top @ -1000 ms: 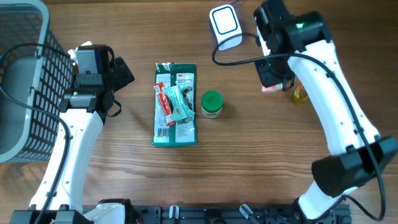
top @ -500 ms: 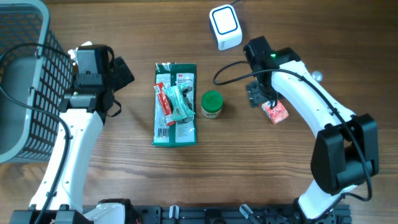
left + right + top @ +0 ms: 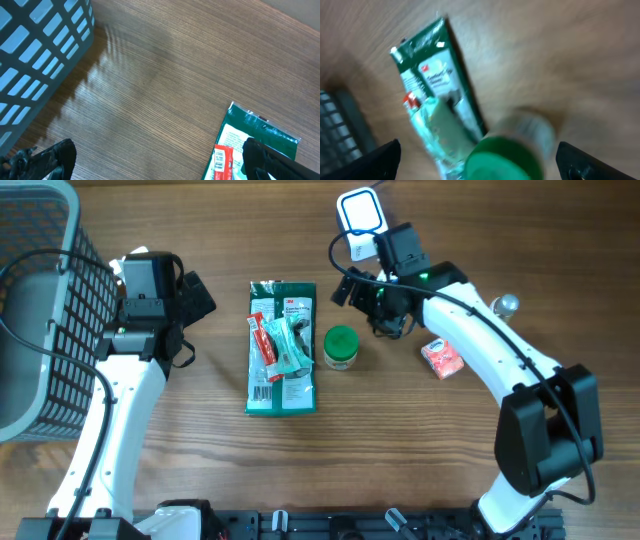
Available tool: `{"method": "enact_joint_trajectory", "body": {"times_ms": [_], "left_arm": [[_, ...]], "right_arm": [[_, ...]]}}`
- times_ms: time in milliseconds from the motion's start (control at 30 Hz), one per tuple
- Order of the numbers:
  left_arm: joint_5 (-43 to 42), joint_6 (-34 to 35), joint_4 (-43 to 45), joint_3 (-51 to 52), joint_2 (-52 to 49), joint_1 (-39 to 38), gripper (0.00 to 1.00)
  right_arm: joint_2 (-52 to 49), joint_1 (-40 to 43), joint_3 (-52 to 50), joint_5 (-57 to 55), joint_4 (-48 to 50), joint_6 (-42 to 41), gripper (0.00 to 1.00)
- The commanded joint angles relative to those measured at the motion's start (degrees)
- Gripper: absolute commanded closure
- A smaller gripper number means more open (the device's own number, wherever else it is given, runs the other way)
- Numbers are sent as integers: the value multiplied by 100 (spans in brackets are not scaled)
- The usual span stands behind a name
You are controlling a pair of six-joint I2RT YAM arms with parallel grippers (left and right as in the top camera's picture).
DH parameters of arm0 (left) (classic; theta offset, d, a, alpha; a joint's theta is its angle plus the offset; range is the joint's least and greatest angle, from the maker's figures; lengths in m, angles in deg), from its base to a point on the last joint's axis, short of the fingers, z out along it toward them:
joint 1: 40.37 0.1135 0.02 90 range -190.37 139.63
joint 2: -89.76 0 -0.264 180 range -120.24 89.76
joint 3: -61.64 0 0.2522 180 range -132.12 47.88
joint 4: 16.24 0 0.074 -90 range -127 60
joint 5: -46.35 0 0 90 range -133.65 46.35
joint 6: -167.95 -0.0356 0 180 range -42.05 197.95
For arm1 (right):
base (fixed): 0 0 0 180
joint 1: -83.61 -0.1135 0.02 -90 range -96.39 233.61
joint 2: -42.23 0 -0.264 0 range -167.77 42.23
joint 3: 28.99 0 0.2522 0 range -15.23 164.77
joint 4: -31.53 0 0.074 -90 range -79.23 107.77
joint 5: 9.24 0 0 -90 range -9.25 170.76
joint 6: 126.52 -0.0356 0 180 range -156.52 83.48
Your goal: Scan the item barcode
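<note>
The white barcode scanner [image 3: 360,222] stands at the back of the table. A small red box [image 3: 441,357] lies on the wood at the right, touched by nothing. My right gripper [image 3: 366,300] hangs open just behind a green-capped jar [image 3: 341,347]. In the blurred right wrist view that jar [image 3: 509,152] sits between the spread fingers of the right gripper [image 3: 480,167], which hold nothing. A green packet [image 3: 282,347] lies flat with a red sachet [image 3: 264,340] on top. My left gripper [image 3: 198,297] is open and empty, left of the packet [image 3: 260,135].
A dark plastic basket [image 3: 40,300] fills the far left and shows close by in the left wrist view [image 3: 40,50]. A small silvery round object [image 3: 508,304] sits at the right behind the red box. The right arm's cable loops near the scanner.
The right gripper has opened and left the red box on the table at the right. That arm then swung left to the green-capped jar. The left arm has not moved.
</note>
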Motion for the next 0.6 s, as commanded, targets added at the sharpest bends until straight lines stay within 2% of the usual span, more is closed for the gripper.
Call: {"method": "enact_joint_trajectory", "body": {"times_ms": [0,100,167,233,433,567], "left_arm": [[74,-9,20,-24,-7,22,0],[72,-7,20,-24,-7,22,0],[74,-9,20,-24,-7,22,0],[72,-7,20,-24,-7,22,0],[72,-9,20,-24,-7,22,0],[72,-9,20,-24,-7,22,0]], "right_arm": [[-13,-166,17,310,-15,-647,0],[-13,-168,17,422,-153,-841,10],[-13,-170,17,420,-461,-1296,10],[-13,-170,17,415,-632,-1578,0],[-13,-413,17,306,-920,-2413,0],[-13,-975,17,-619,-1067,-3357,0]]}}
